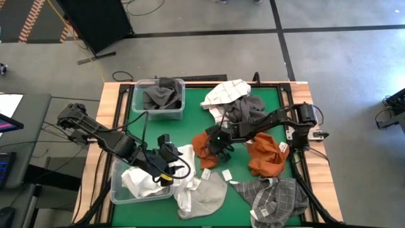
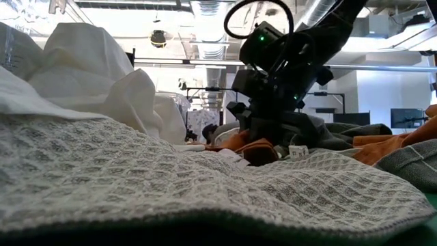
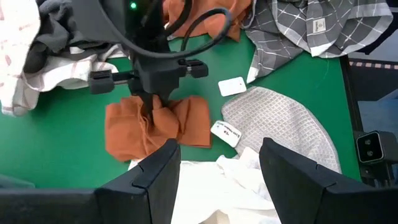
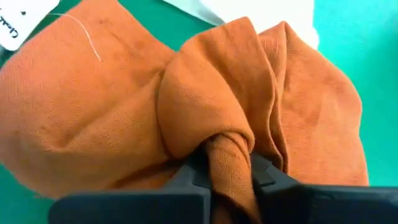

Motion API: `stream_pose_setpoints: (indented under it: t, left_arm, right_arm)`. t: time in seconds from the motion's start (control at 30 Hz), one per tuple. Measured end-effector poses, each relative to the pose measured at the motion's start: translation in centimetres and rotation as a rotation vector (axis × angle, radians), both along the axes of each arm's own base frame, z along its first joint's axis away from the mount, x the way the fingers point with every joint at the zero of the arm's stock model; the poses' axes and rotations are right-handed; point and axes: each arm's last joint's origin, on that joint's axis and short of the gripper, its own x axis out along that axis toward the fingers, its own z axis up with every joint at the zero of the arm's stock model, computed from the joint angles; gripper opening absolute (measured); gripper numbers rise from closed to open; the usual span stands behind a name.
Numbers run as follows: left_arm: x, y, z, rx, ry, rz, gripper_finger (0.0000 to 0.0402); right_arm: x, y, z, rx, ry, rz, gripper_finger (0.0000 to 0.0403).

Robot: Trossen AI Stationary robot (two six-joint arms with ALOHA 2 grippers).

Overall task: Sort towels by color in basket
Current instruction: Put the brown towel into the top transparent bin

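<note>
A rust orange towel [image 1: 202,151] lies bunched on the green mat mid-table, and my right gripper [image 1: 217,144] is shut on it. My left gripper [image 3: 217,168] hangs open above white towels [image 1: 142,180] that fill a clear basket [image 1: 117,190] at the near left; nothing is between its fingers. A second clear basket [image 1: 139,107] at the far left holds dark grey towels [image 1: 161,95]. Another orange towel [image 1: 266,158], a checked towel [image 1: 278,199] and a light grey waffle towel [image 1: 209,196] lie loose on the mat. My right gripper pinches a gathered fold [image 4: 229,158] near the middle of the orange towel between its two fingers [image 4: 193,177], several layers bunched together. The fingers slant down from above, coming from the table's right side. The rest of the towel [image 3: 124,134] lies spread on the mat.
A white towel with red stripes [image 1: 228,92] and a dark grey towel [image 1: 245,109] lie at the far side of the mat, close behind my right arm. Loose white tags [image 3: 232,86] dot the mat. Bare green mat [image 1: 190,123] shows between the far basket and the orange towel.
</note>
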Motion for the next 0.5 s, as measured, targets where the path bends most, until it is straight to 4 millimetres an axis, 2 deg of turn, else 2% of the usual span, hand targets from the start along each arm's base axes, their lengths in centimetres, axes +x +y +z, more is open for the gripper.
stream_pose_setpoints:
  t: [0.1, 0.23, 0.4, 0.5]
  left_arm:
    - [0.0, 0.0, 0.0, 0.009, 0.001, -0.007, 0.0208]
    - [0.0, 0.0, 0.0, 0.021, 0.003, -0.015, 0.0208]
    - [0.0, 0.0, 0.0, 0.036, -0.002, -0.008, 0.0208]
    - [0.0, 0.1, 0.0, 0.046, -0.007, 0.004, 0.0208]
  right_arm:
    - [-0.2, -0.5, 0.8, 0.001, -0.014, -0.018, 0.0050]
    - [-0.9, -0.5, 3.0, -0.018, -0.041, -0.019, 0.0050]
    - [-1.3, -0.5, 8.5, -0.042, -0.271, 0.005, 0.0050]
    - [-1.6, -0.9, 11.2, -0.052, -0.409, 0.006, 0.0050]
